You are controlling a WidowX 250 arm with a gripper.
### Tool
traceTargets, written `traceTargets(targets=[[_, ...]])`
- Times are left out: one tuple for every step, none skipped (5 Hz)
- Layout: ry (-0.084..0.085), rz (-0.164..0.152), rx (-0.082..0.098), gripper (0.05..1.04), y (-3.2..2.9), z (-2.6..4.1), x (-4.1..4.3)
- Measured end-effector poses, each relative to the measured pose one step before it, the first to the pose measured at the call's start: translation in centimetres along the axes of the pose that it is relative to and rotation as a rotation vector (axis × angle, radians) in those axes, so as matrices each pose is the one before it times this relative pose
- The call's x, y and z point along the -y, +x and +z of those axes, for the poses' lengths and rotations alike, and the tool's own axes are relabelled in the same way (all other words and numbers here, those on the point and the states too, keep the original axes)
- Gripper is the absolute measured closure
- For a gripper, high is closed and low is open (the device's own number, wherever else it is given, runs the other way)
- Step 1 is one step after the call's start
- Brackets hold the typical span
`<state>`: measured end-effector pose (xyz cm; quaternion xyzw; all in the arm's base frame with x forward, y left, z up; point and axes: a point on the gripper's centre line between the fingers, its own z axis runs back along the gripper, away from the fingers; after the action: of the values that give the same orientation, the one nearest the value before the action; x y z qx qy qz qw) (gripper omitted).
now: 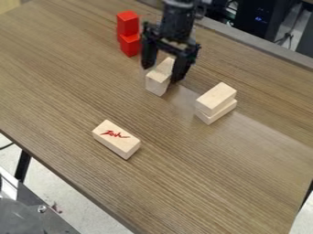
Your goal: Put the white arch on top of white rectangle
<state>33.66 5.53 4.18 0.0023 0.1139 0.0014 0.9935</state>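
A brown wood-grain desk stands above a pale floor, dark equipment behind. Over the desk's far half, the end effector is wide, fingers either side of a pale block; I cannot tell whether they touch.

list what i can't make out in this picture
In the camera view:
- whether the end effector grips the wooden piece below it: its own parts cover some of that piece
- the arm's upper part: cut off by the top edge
- fine strokes of the red mark: too small
- far sides of the two stacked blocks: turned away
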Motion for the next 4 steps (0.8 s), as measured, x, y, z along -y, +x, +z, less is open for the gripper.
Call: traceTargets(targets=[[-0.0134, 0.0109, -0.0497, 0.154, -0.047, -1.743, -0.351], [-0.0172, -0.0035, 0.0007, 0.433, -0.005, -0.002, 0.158], [-0.0379, 0.0002, -0.0022, 0.485, -0.2, 0.293, 0.62], [-0.0241, -0.0105, 0.0596, 0.485, -0.485, 2.71, 0.706]])
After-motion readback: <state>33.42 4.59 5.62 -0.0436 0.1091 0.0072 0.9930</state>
